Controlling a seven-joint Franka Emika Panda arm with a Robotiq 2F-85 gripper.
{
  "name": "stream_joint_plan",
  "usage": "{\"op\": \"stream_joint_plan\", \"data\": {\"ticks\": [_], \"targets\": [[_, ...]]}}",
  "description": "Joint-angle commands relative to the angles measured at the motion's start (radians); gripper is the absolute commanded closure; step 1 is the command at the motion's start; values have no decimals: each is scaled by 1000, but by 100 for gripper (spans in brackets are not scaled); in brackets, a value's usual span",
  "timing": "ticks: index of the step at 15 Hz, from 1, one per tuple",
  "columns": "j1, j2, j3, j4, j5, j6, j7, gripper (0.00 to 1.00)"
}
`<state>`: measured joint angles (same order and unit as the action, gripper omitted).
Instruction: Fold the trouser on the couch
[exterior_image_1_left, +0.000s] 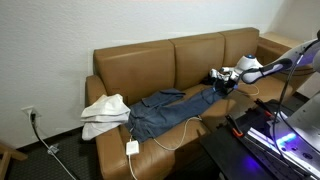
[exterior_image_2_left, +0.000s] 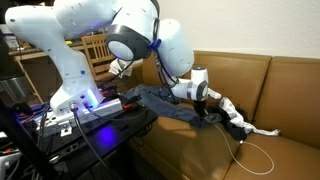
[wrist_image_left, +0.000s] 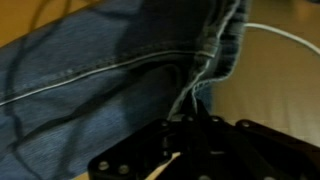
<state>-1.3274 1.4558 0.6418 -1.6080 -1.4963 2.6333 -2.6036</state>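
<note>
The blue denim trouser lies stretched along the seat of the brown leather couch. It also shows in an exterior view and fills the wrist view. My gripper is at one end of the trouser, low over the seat, and also shows in an exterior view. In the wrist view the dark jaws are closed together, with a seamed edge of the denim running in between them.
A crumpled white cloth lies on the couch at the trouser's other end, also visible in an exterior view. A white cable with a charger trails over the seat front. A stand with electronics is beside the couch.
</note>
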Motion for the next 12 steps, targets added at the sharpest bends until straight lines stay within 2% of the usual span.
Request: {"op": "stream_joint_plan", "data": {"ticks": [1,2,3,5,8,9,11,12], "targets": [[106,-69,75,-83,-13,-116,-1,99],[241,-161,-9,-87,46,-26,51,99],[297,-186,-6,-83,23,-20,98,99],[444,-266,-39,-81,59,-10,119,99],[674,-391,-93,-83,215,-32,50,99],[666,-357,-158,-66,266,58,63,99],[785,-410,-226,-66,374,68,51,95],[805,-414,-251,-65,386,78,50,95]]}}
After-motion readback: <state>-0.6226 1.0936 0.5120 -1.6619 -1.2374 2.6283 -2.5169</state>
